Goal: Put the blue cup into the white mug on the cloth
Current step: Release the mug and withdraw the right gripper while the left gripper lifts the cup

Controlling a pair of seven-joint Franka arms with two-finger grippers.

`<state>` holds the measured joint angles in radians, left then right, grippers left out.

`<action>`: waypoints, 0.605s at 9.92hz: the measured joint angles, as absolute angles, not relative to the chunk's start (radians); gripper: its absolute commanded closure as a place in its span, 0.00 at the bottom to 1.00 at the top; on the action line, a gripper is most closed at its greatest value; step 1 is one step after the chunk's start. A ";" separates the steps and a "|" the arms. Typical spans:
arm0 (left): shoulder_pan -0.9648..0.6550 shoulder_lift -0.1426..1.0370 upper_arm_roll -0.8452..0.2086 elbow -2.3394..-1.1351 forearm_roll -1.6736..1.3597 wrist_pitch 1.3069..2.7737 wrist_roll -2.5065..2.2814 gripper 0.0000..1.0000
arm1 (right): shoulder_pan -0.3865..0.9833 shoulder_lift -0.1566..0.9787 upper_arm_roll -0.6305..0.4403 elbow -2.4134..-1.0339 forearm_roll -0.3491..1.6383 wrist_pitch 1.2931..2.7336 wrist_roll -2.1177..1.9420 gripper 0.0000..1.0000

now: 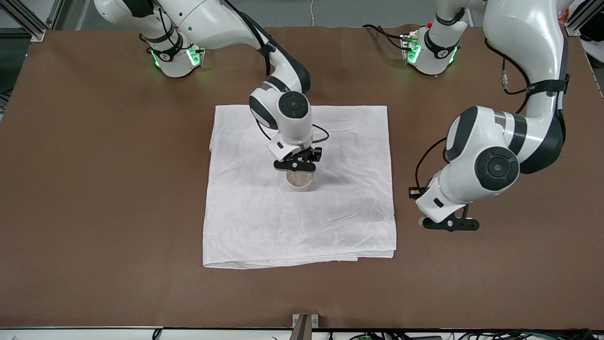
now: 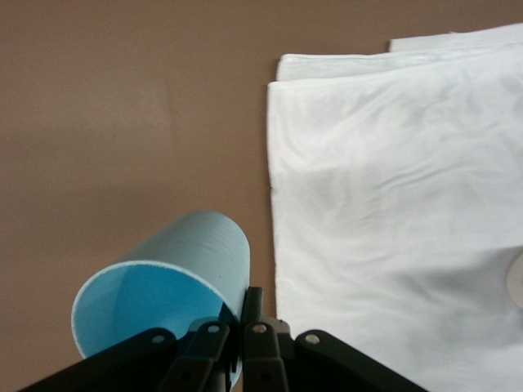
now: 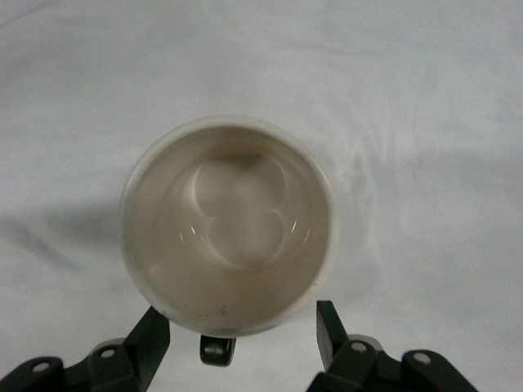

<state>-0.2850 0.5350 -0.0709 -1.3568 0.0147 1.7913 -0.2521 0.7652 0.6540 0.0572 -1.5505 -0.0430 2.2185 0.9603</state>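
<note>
The white mug (image 1: pixel 299 182) stands upright on the cloth (image 1: pixel 245 222), near its middle. My right gripper (image 1: pixel 298 166) hangs just above the mug, open. In the right wrist view the mug (image 3: pixel 229 220) is empty, and my right gripper (image 3: pixel 239 335) has one finger on each side of the dark handle (image 3: pixel 218 349). My left gripper (image 1: pixel 449 225) is over the bare table beside the cloth, toward the left arm's end. In the left wrist view it (image 2: pixel 243 314) is shut on the wall of the blue cup (image 2: pixel 163 278), which is tilted on its side. The front view hides the cup.
The brown table (image 1: pixel 94 189) surrounds the cloth. The cloth's folded edge (image 2: pixel 274 163) lies close to the held cup in the left wrist view. Both arm bases stand along the table edge farthest from the front camera.
</note>
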 measured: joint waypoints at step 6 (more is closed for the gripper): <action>-0.384 0.561 -0.121 -1.298 0.014 1.844 -0.257 1.00 | 0.492 0.217 0.032 -1.536 -0.049 1.732 0.788 0.00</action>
<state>-0.3836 0.5614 -0.1209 -1.2982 0.0136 1.8435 -0.2575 0.4919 0.2172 0.0324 -1.5365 -0.0490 1.7319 0.7883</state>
